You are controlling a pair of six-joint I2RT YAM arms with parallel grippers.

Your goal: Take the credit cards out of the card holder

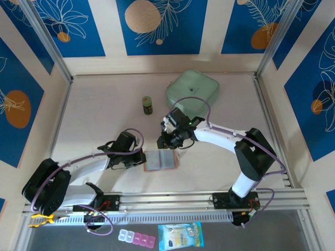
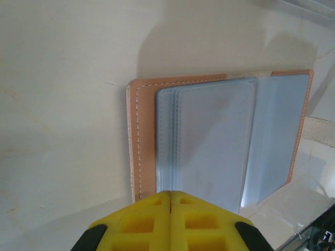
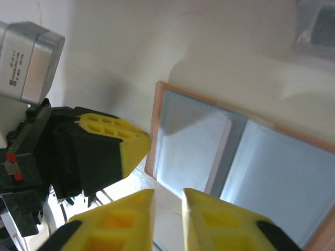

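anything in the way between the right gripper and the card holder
Nothing visible does. The open card holder lies just ahead of the right gripper, whose fingertips are slightly parted. The left gripper, shut, sits at one edge of the holder, off to the side of that path.

Found card holder spread open, flat on surface near front centre. Pinkish-tan leather, pale stitching along border. Inside, stacked grey-blue see-through pockets, edges slightly fanned. Cannot make out cards within.
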